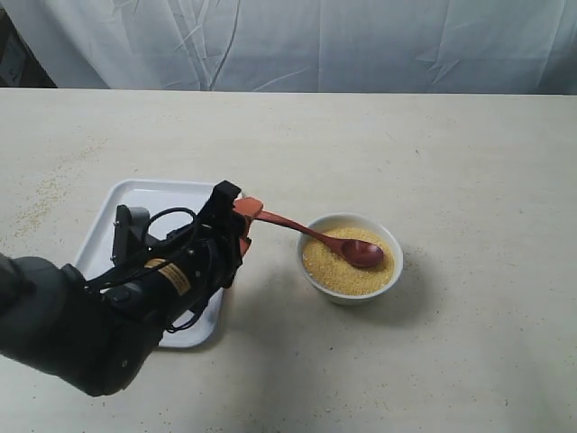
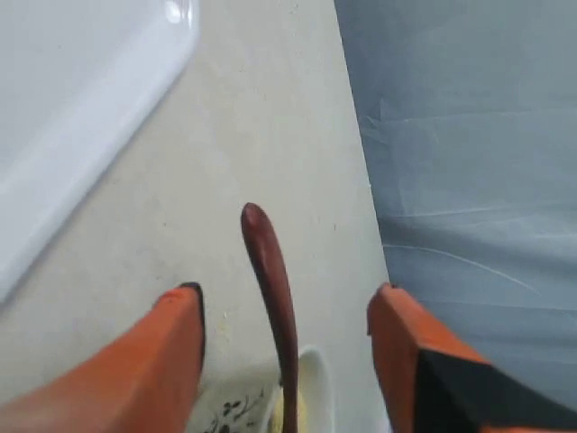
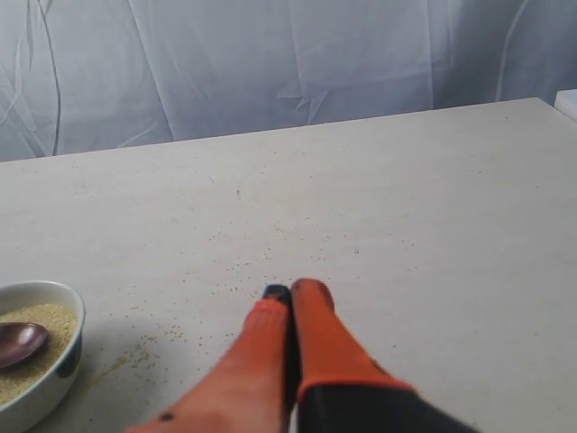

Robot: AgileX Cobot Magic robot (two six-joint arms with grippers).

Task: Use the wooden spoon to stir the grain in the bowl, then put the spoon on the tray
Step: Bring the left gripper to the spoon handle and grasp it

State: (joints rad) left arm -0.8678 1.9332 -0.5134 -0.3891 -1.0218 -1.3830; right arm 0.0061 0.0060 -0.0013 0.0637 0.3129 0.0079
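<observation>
The dark wooden spoon [image 1: 361, 253] lies with its head on the yellow grain [image 1: 338, 272] in the white bowl [image 1: 353, 298]. Its handle slants up over the rim toward the left. My left gripper [image 1: 245, 216] is open at the handle's end. In the left wrist view the handle [image 2: 266, 262] runs between the spread orange fingers [image 2: 176, 352] without touching either, inside my left gripper [image 2: 287, 293]. The white tray [image 1: 117, 207] lies under the left arm. My right gripper [image 3: 290, 293] is shut on nothing, over bare table to the side of the bowl [image 3: 65, 361].
Loose grains are scattered on the table near the bowl [image 3: 135, 347]. A white cloth backdrop [image 1: 288, 41] hangs behind the table's far edge. My left arm's dark body [image 1: 81, 325] covers the tray's near part.
</observation>
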